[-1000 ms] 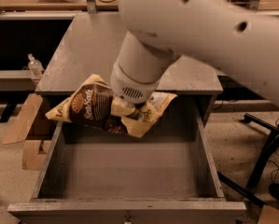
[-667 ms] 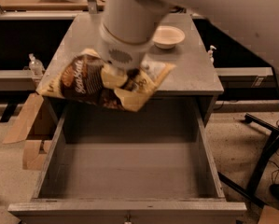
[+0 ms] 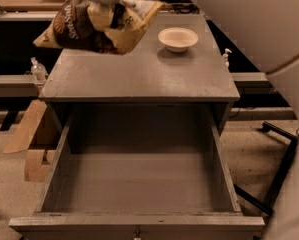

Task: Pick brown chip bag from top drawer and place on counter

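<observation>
Overhead, the gripper [image 3: 103, 6] was clenched on the brown chip bag [image 3: 74, 26], which hung directly beneath it with its long axis running left to right, clear above the rear left part of the counter [image 3: 139, 74], the top drawer [image 3: 139, 184] open in front.

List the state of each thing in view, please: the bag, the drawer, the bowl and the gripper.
bag: crumpled, held in the air over the back left of the counter, not yet set down.
drawer: pulled open, nothing inside.
bowl: upright on the counter, back right, looks empty.
gripper: at the top edge of the view, above the counter, jaws shut on the bag.
</observation>
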